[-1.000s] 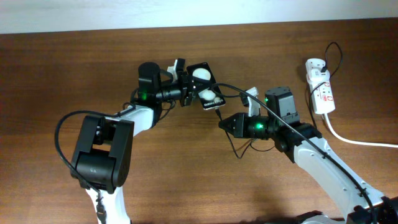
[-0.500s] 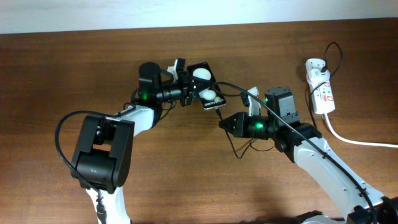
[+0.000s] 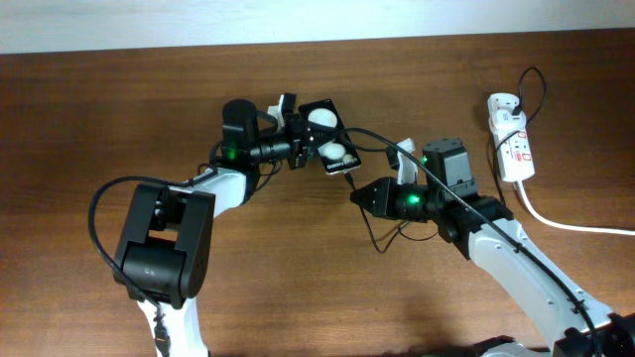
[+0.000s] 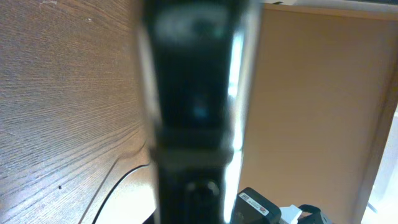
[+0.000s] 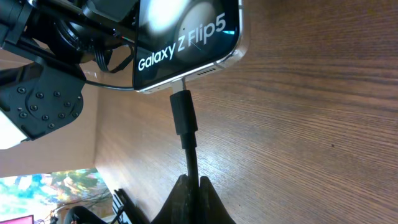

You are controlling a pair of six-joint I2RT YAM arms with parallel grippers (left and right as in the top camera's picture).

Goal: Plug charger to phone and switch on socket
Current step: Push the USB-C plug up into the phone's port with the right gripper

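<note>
The phone (image 3: 327,137) is a black slab with two white blobs, held tilted above the table by my left gripper (image 3: 298,149), which is shut on it. In the left wrist view the phone (image 4: 189,93) fills the middle as a dark blur. In the right wrist view the phone (image 5: 186,37) reads "Galaxy Z Flip5". The charger plug tip (image 5: 183,112) sits against the phone's bottom edge. My right gripper (image 5: 191,186) is shut on the black charger cable just behind the plug; overhead it (image 3: 359,193) lies below and right of the phone. The socket (image 3: 510,139) lies at the far right.
The thick white cord (image 3: 566,223) runs from the socket toward the right edge. Black cable loops over my right arm and on the wood below it.
</note>
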